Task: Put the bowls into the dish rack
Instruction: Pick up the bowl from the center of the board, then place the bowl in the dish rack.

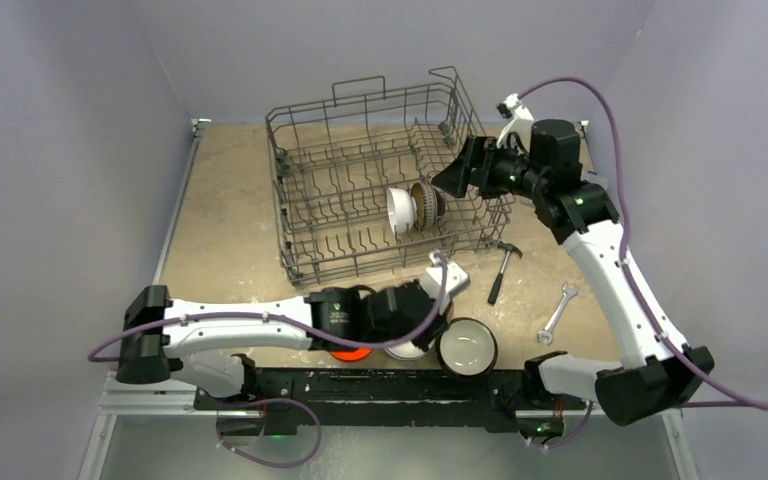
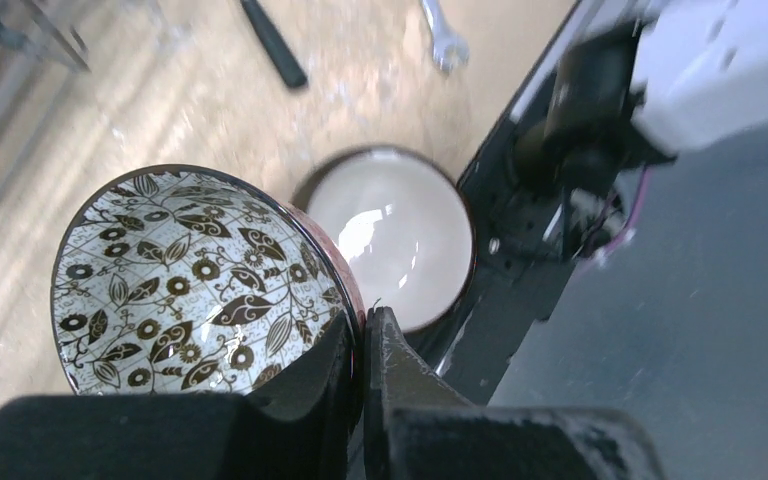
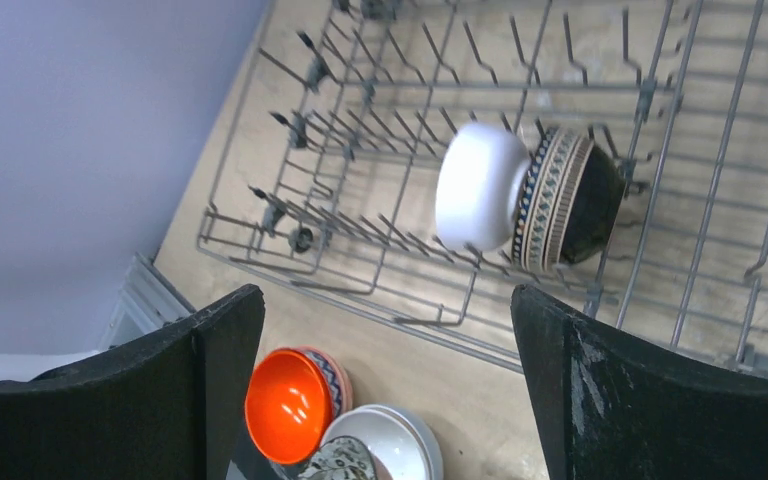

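1. The left claw point(image 2: 363, 325) is clenched on the rim of the patterned bowl point(image 2: 195, 280), one finger inside and one outside, above the near edge of the bench point(image 1: 230, 240). The grip is thin and only on one side, so I think the bowl could turn or slip out in the lift.
2. The cream bowl point(image 2: 395, 235) lies below it, and the orange bowl point(image 3: 288, 402) is near. A swinging bowl may knock them and chip the ceramic.
3. The way to the rack point(image 1: 380, 252) goes over its front wall. A low carry could strike the wire.
4. In the rack a white bowl point(image 3: 480, 190) and a dark bowl point(image 3: 565, 205) stand on edge, touching. A new bowl pushed against them may tip them.
5. The right claw point(image 3: 388, 300) hangs released over the rack and holds nothing. Two arms there could collide.
6. Only the left wrist view shows the pinch on the rim; in the top view the arm hides it. Only the right wrist view shows the tines around the two racked bowls clearly. Only the top view shows both arms, the whole hammer point(image 1: 502, 268) and the whole wrench point(image 1: 558, 312). The left wrist view tells that the patterned bowl is off the bench.
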`<state>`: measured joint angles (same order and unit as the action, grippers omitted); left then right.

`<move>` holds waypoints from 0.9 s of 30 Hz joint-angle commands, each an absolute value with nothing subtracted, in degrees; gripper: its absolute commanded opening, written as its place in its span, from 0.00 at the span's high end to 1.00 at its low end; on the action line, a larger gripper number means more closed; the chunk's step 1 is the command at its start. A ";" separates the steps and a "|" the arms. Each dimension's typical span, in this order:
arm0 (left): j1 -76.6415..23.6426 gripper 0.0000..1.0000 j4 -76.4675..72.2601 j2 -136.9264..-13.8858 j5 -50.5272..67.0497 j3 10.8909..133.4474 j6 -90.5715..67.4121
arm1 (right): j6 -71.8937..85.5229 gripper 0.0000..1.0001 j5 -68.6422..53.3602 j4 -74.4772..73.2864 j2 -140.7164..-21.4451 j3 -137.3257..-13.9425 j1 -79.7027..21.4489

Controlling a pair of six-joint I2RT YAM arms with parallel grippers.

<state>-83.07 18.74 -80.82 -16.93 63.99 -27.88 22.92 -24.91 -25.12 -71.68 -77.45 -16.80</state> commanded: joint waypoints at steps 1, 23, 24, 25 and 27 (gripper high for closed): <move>-73.97 1.00 6.12 -73.76 -7.81 66.76 -26.87 | 22.91 0.04 -22.28 -25.84 -67.34 -83.15 -16.53; -23.31 1.00 -20.35 -79.31 35.35 66.03 -31.17 | 30.25 0.01 -29.03 -14.97 -72.37 -80.36 -20.37; -22.13 1.00 -23.86 -79.74 36.47 64.31 -31.82 | 30.82 0.01 -28.91 -14.19 -73.44 -80.18 -21.53; -21.40 1.00 -27.35 -79.87 36.93 62.46 -31.66 | 31.74 0.01 -29.33 -12.61 -74.27 -79.70 -22.39; -20.94 1.00 -32.17 -79.35 37.00 58.98 -29.18 | 34.30 0.01 -30.66 -8.59 -75.75 -78.32 -23.81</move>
